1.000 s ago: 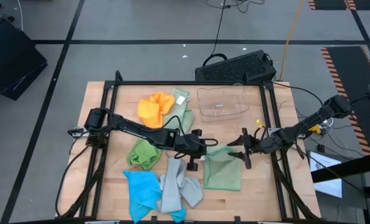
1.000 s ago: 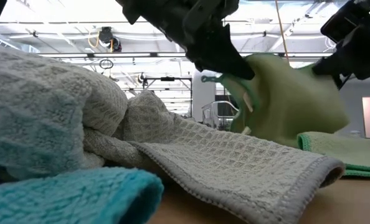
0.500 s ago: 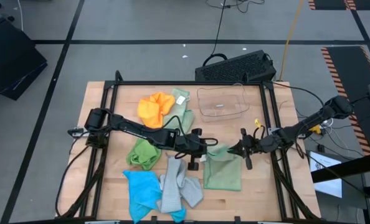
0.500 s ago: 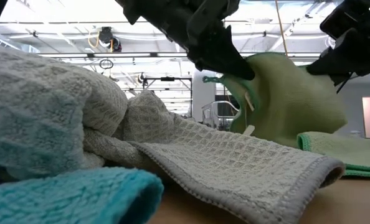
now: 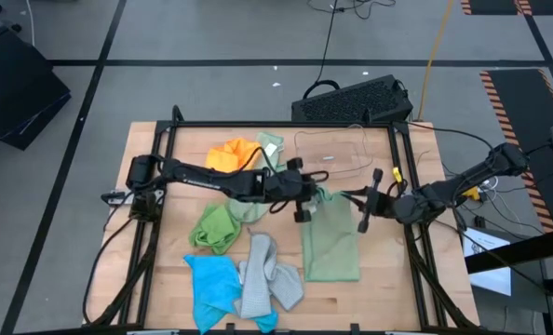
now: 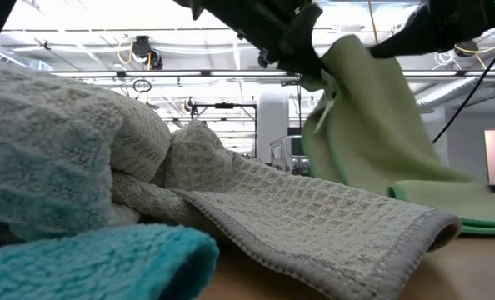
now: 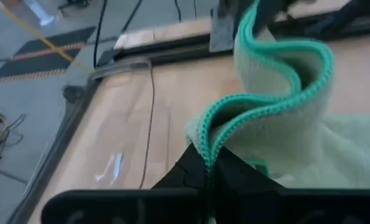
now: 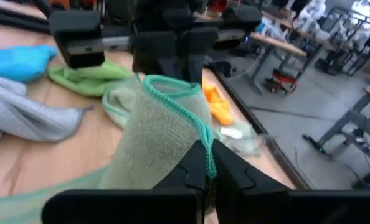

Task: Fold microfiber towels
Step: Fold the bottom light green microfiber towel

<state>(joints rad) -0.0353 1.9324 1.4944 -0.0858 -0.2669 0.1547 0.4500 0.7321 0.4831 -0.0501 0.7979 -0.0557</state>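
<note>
- Between the two grippers, the pale green towel [image 5: 330,244] is now held up by its far edge and has been drawn away from the table's front; a second ago that edge was lower and nearer the front.
- At the towel's left corner, the left gripper [image 5: 306,191] is clamped shut on the teal-stitched hem, as its wrist view shows; it has been carried toward the bin side together with the cloth.
- At the right corner, the right gripper [image 5: 362,198] has just been closed on the hem, having stood wide a second ago; both far corners are thus gripped, and the towel appears ready to be pulled flat or folded over.
- In front of the grippers, the towel's lower half is still laid on the table [image 5: 402,288].
- Left of the left gripper, a bright green towel [image 5: 213,228] is bunched, with the orange towel [image 5: 228,154] beyond it.
- Toward the front, the blue towel [image 5: 211,284] and grey towel [image 5: 263,284] are heaped beside the held cloth; the grey one is judged close enough to be caught in a fold.
- Just past both grippers, the clear bin [image 5: 332,154] is standing, which limits travel that way.
</note>
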